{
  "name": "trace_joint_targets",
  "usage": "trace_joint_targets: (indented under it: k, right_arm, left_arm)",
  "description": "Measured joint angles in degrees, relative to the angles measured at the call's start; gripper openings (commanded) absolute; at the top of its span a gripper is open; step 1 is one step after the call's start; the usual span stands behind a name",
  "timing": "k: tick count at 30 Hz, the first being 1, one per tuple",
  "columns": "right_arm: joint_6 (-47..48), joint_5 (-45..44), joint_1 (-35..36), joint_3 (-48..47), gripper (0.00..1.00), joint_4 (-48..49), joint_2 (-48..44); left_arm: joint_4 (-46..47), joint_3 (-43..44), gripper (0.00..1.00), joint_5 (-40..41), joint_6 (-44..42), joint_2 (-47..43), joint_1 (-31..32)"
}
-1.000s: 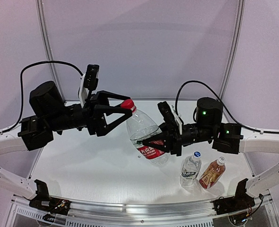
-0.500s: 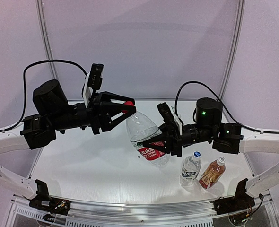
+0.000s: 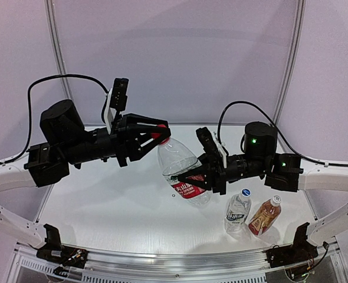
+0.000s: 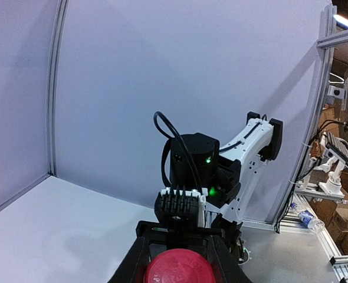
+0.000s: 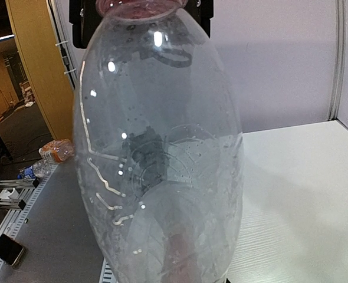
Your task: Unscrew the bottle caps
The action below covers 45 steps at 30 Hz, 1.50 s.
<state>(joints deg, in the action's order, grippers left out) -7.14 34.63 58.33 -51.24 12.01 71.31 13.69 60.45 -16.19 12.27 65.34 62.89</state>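
A clear bottle with a red label (image 3: 183,168) hangs tilted above the table, neck toward the upper left. My right gripper (image 3: 193,178) is shut on its labelled lower body. My left gripper (image 3: 160,134) is shut on its red cap (image 3: 160,131). In the left wrist view the red cap (image 4: 179,268) sits between both black fingers (image 4: 128,266). The bottle (image 5: 162,147) fills the right wrist view and hides my right fingers. On the table lie a small clear bottle (image 3: 237,212) with a blue-and-white cap (image 3: 245,192) and an amber bottle (image 3: 263,218) with a pale cap (image 3: 275,200).
The white table (image 3: 103,206) is ringed by flat white wall panels and a metal rail (image 3: 174,259) along the near edge. The two small bottles lie just below my right forearm (image 3: 280,168).
My left gripper's jaws were already around the red cap, and that arm edged slightly right. The right arm and the bottle have stayed put.
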Motion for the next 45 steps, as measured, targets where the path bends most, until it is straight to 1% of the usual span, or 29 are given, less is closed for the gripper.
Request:
trace_joint_targets:
  k: [4,6,10,15,17,21,24,27,29,33,36,41,43,45]
  right_arm:
    - [-0.33,-2.08,0.0,-0.04,0.14,0.0,0.11]
    - [-0.57,-3.74,0.0,-0.26,0.14,-0.02,0.35]
    - [-1.27,-9.11,-0.02,-1.14,0.14,-0.02,1.11]
    - [-2.47,-18.29,0.09,-2.32,0.13,-0.66,2.14]
    - [-2.89,-21.75,0.11,-2.6,0.13,-1.2,2.71]
    - [-3.04,-25.57,0.13,-2.69,0.13,-1.68,3.63]
    - [-3.04,-27.19,0.15,-3.13,0.13,-1.88,4.22]
    - [-3.02,-28.0,0.15,-3.34,0.13,-1.9,4.52]
    - [-3.02,-28.22,0.15,-3.34,0.13,-1.92,4.61]
    - [-3.48,-29.51,0.09,-3.34,0.13,-0.48,4.61]
    - [-3.74,-29.62,0.02,-3.34,0.13,0.85,4.61]
    - [-3.93,-29.49,0.02,-3.32,0.13,1.7,4.61]
    - [-3.98,-29.38,0.02,-3.28,0.13,1.84,4.61]
    - [-4.11,-29.33,0.02,-3.21,0.13,2.12,4.61]
  left_arm:
    - [-0.11,0.02,0.17,2.64,-0.09,0.11,0.44]
    - [-0.22,0.2,0.17,5.66,0.2,0.39,0.83]
    - [-0.72,1.22,0.17,15.08,1.95,1.55,1.99]
    - [-1.64,3.52,0.17,29.7,7.82,4.55,3.26]
    - [-1.81,4.24,0.17,33.66,10.1,6.03,3.34]
    - [-2.51,5.44,0.19,38.8,13.33,8.37,3.34]
    - [-2.91,6.43,0.26,41.99,14.97,9.68,3.34]
    - [-2.93,6.69,0.32,43.08,15.54,10.08,3.41]
    - [-2.97,6.69,0.39,43.6,15.87,10.21,3.45]
    - [-3.91,6.67,0.57,43.45,16.06,10.43,3.91]
    - [-4.48,6.67,0.65,42.6,15.63,10.78,4.85]
    - [-4.79,6.67,0.75,41.7,14.27,10.8,5.22]
    - [-4.76,6.67,0.82,41.31,13.73,10.73,5.42]
    - [-4.81,6.67,0.92,40.92,12.81,10.49,5.7]
